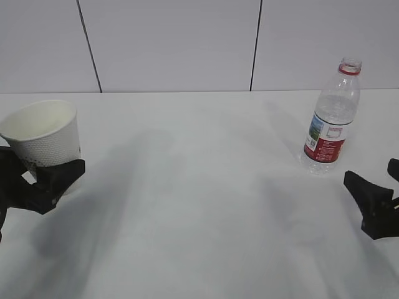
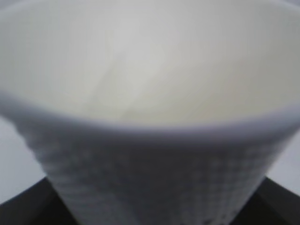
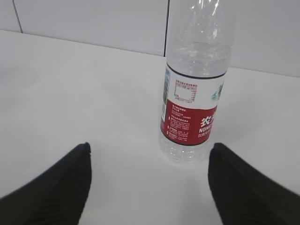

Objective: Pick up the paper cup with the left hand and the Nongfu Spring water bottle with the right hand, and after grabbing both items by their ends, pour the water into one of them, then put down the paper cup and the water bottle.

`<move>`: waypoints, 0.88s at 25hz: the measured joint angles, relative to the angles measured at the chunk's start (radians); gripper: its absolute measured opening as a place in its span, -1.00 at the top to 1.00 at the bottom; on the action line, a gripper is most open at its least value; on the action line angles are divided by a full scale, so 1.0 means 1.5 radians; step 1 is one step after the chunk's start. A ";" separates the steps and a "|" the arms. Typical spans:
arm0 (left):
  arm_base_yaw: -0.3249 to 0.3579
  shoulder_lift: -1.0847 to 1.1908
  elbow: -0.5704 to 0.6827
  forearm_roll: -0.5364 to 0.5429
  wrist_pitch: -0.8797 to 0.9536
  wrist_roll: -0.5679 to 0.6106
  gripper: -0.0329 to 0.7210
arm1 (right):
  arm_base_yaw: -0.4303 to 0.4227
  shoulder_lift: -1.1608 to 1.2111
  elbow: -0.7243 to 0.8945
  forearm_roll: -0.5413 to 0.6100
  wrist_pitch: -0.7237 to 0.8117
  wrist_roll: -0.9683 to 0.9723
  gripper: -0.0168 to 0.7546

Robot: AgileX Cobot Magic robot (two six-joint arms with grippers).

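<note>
The white dimpled paper cup (image 1: 43,132) hangs tilted at the far left, with its mouth leaning to the upper left. My left gripper (image 1: 37,169) is shut on its lower end. In the left wrist view the paper cup (image 2: 150,70) fills the frame, and black fingers (image 2: 23,208) show only at the bottom corners. The Nongfu Spring water bottle (image 1: 330,118) stands upright and uncapped at the right, with clear water (image 3: 197,61) inside. My right gripper (image 1: 372,175) is open, in front of the bottle and apart from it. The bottle (image 3: 192,103) stands beyond the right gripper (image 3: 150,154) fingertips.
The white table (image 1: 199,205) runs back to a white panelled wall (image 1: 174,43). Soft shadows of the arms lie across the tabletop. Nothing else stands on it.
</note>
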 joint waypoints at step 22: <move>0.000 0.000 0.000 0.011 0.000 0.034 -0.65 | 0.000 0.194 -0.136 0.005 0.002 0.028 -0.63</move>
